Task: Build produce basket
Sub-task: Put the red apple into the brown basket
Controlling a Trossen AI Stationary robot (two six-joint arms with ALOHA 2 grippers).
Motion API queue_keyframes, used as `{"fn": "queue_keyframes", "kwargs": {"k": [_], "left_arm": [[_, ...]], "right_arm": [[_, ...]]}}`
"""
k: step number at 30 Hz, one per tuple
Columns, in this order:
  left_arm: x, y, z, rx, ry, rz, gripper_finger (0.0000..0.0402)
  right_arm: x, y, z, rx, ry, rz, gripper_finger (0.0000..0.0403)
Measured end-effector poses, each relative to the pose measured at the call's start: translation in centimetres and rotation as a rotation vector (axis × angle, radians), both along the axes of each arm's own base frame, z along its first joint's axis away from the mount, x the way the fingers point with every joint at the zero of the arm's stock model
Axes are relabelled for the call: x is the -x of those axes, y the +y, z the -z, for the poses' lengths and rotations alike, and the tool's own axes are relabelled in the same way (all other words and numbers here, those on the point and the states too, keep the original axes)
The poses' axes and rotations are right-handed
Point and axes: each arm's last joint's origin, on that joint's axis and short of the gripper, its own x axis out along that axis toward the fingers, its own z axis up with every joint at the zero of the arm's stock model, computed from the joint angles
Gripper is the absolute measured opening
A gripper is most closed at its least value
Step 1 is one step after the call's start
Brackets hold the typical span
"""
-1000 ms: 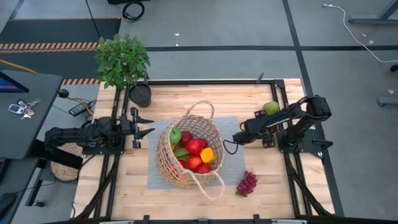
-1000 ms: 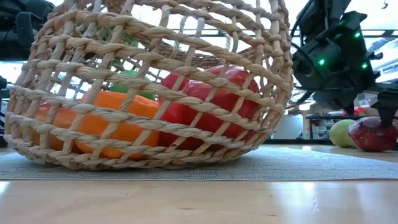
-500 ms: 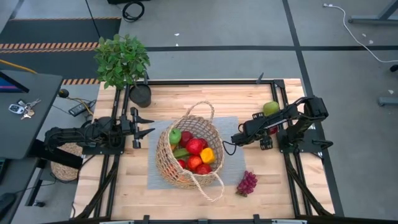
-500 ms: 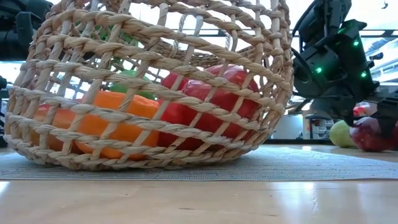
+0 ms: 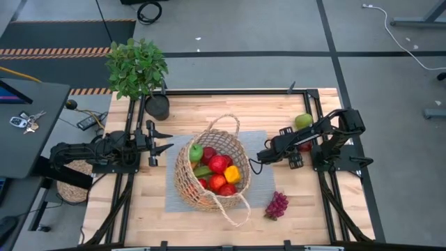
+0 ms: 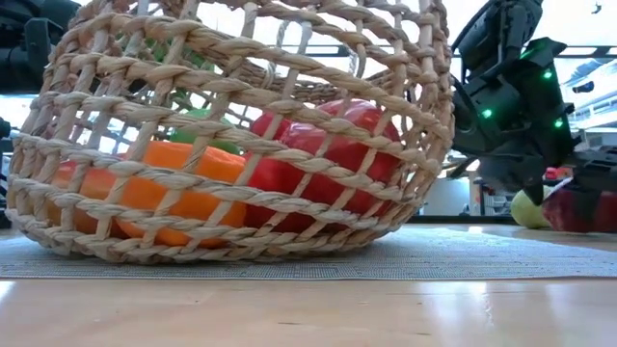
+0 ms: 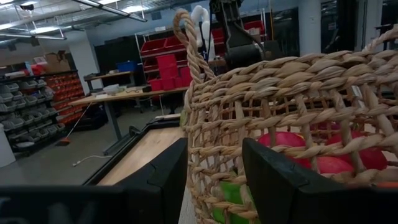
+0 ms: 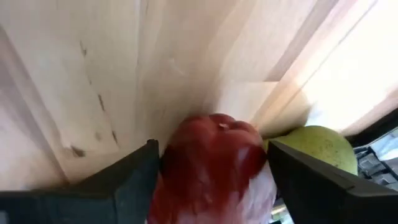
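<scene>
The woven basket (image 5: 211,174) stands on a grey mat (image 5: 259,187) at the table's middle. It holds red apples, a green apple and orange and red peppers (image 6: 289,164). At the table's right a red apple (image 8: 211,158) lies on the wood beside a green apple (image 8: 320,146). My right gripper (image 8: 212,149) is down around the red apple (image 5: 304,146) and shut on it. Purple grapes (image 5: 277,205) lie near the front right. My left gripper (image 5: 164,139) waits open, left of the basket. My right gripper pinches the red apple between its two fingers, one on each of its opposite sides (image 8: 169,167). The fingers come slanting down from above, around the red apple. The apple sits on the tabletop, stem end (image 8: 224,126) up.
A leafy potted plant (image 5: 139,70) in a black pot stands at the far left corner. The dark table frame (image 5: 313,97) runs close behind the green apple. The basket's looped handles (image 5: 233,209) reach out at its near and far sides.
My right gripper has sunk toward the table over the red apple. In the low view its dark fingers now cover part of the apple, which showed whole a second ago. The apples have stayed in place.
</scene>
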Motion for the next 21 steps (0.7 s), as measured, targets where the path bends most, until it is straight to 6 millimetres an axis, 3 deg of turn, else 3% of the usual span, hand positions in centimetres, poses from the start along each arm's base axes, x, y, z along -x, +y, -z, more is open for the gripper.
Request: {"fn": "queue_keyframes", "kwargs": {"k": [7, 14, 17, 21], "left_arm": [[0.0, 0.0, 0.0, 0.000, 0.000, 0.001, 0.0160], [0.0, 0.0, 0.0, 0.000, 0.000, 0.000, 0.0160], [0.0, 0.0, 0.0, 0.000, 0.000, 0.000, 0.0160], [0.0, 0.0, 0.0, 0.000, 0.000, 0.000, 0.0160]], "right_arm": [[-2.0, 1.4, -2.1, 0.021, -0.102, 0.047, 0.0230], [-4.4, 4.4, -7.4, 0.094, -0.251, 0.115, 0.0203], [-4.5, 5.5, -9.7, 0.164, -0.380, 0.239, 0.0202], [-2.4, 6.7, -11.4, 0.276, -0.524, 0.280, 0.0201]]}}
